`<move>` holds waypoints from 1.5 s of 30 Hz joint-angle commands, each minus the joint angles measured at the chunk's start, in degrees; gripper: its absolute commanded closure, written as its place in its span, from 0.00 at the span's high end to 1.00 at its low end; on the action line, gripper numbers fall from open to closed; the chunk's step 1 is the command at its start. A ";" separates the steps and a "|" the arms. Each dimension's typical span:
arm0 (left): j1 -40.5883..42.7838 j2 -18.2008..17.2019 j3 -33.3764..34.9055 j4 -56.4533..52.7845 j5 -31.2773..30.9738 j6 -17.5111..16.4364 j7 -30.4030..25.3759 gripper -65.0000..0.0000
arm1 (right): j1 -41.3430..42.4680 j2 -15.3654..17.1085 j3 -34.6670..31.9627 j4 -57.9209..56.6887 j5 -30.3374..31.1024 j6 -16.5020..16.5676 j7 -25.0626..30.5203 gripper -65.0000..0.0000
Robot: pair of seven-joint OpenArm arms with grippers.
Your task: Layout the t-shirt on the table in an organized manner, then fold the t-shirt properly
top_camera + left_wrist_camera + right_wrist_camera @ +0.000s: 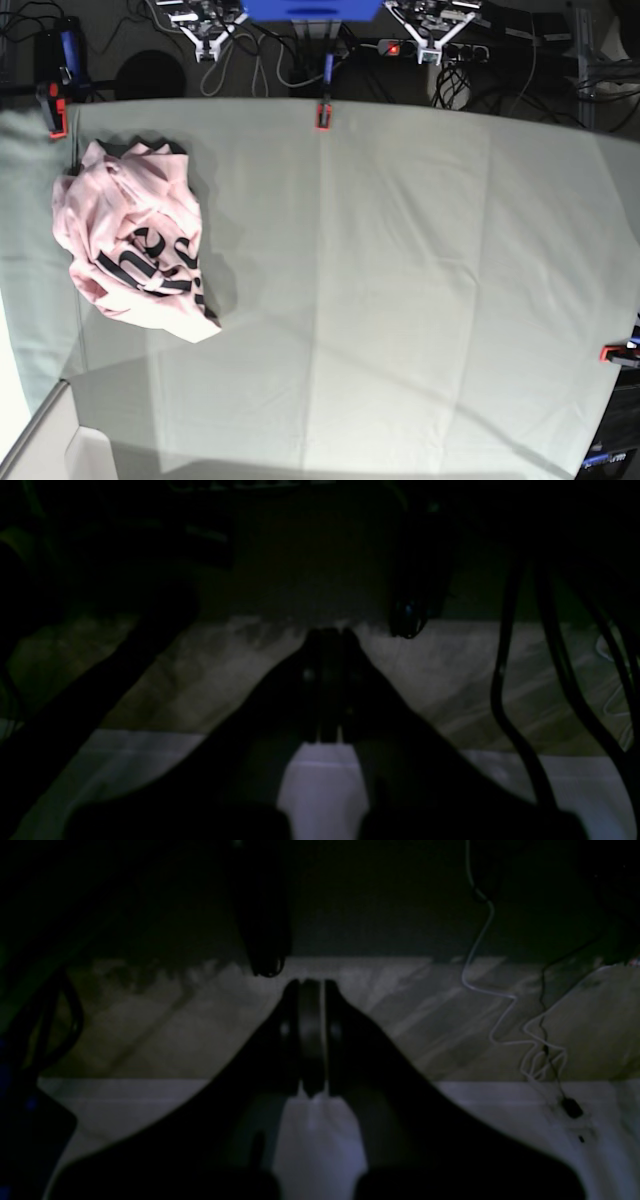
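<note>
You have one t-shirt, crumpled in a heap with black lettering showing, at the far left of the counter. Three red clamps show at its edges. Your left hand and right hand are both pressed together, pinching nothing.

So the t-shirt was sitting bunched up on the table, way over at the left side of the base view, near the back edge. One clamp sat at the back-left corner just behind it, another clamp mid back edge, a third clamp on the right edge. Both arms were parked behind the table.
</note>
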 commanded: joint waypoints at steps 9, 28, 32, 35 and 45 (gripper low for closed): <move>0.25 -0.48 0.08 0.60 0.25 0.08 3.18 0.00 | -0.13 -0.07 -0.06 0.23 0.04 0.34 0.19 0.00; 23.81 -5.41 -0.36 38.40 -0.28 -0.01 3.44 0.00 | -24.22 1.33 0.21 33.55 0.04 0.34 1.34 0.00; 33.13 -6.46 -0.45 53.44 -0.28 0.16 3.53 0.00 | -32.66 2.57 0.21 47.26 0.12 0.34 1.25 0.00; 40.69 -8.04 -0.45 66.10 -0.28 0.16 3.62 0.00 | -38.63 3.62 0.38 57.11 0.21 0.34 1.25 0.00; 56.07 -8.40 -7.75 99.41 -1.42 0.43 3.62 0.00 | -52.17 5.91 3.11 87.96 0.21 0.34 -0.16 0.00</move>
